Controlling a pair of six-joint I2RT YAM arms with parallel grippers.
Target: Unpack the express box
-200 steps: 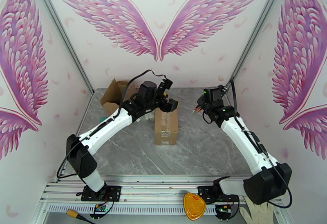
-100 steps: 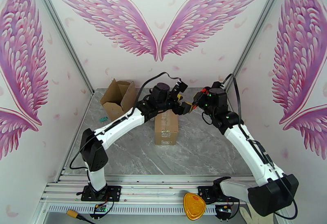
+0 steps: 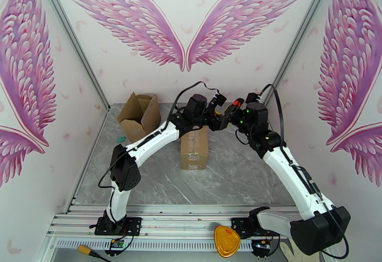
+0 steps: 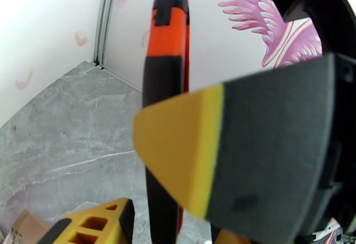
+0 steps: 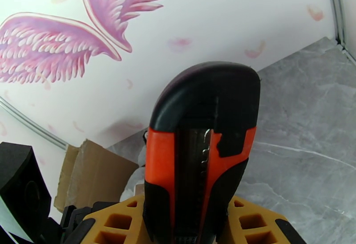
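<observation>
R jaws clamped on cutter point(image 5: 200, 151), L jaws around it too, grip unclear, near taped box point(image 3: 194, 149).

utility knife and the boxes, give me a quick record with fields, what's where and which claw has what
sealed box: taped shut, mid table, neither claw touching it
open box: far left corner, flaps up
utility knife: orange and black, held in the air off the table
right claw: shut on the utility knife
left claw: meets the right claw, fingers either side of the utility knife; grip unclear
</observation>
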